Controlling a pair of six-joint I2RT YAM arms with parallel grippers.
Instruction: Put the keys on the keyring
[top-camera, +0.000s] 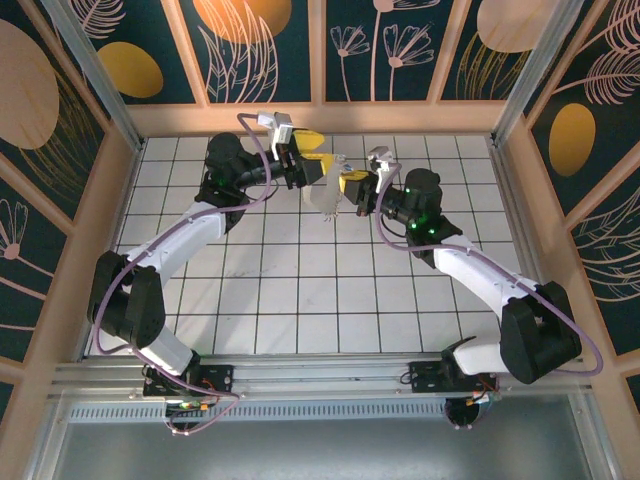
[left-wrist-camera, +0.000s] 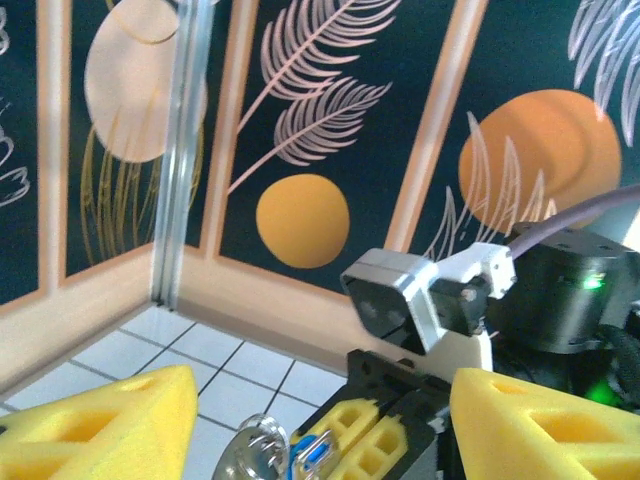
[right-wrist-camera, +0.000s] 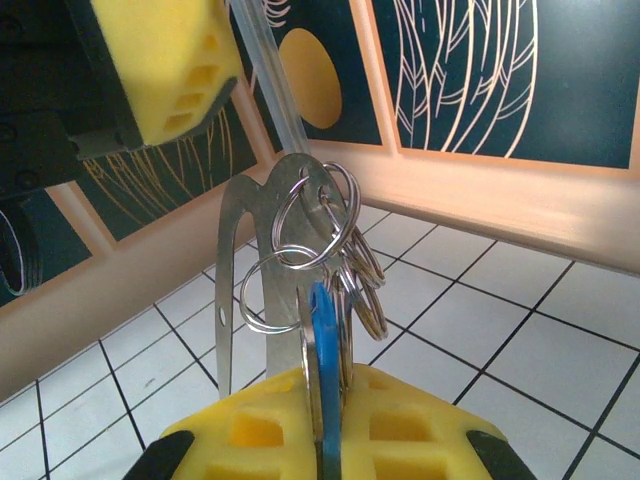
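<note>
White tiles with dark grout cover the tabletop (top-camera: 300, 300), boxed in by walls (top-camera: 400, 50) painted with leaves and orange discs. The left arm (top-camera: 180, 240) and right arm (top-camera: 470, 265) both reach to the far middle of it, where their hands meet, lifted off the tiles.

The left hand (top-camera: 313, 153) is released. In its wrist view its two yellow foam pads (left-wrist-camera: 110, 430) stand wide apart at the lower corners, with nothing pressed between them. The right hand (right-wrist-camera: 325, 425) sits in that gap, just beyond the pads, touching neither.

The right hand is clenched, its yellow pads meeting tight from both sides on the key (right-wrist-camera: 322, 390). The key stands on edge in the seam, its blue head poking up above the foam.

The keyring (right-wrist-camera: 250, 215) rises upright from the same grip. It is a flat silvery loop with a bunch of thin wire rings gathered at its top and hanging down one side. One wire ring lies just above the blue head; I cannot tell whether the key is threaded on it.
</note>
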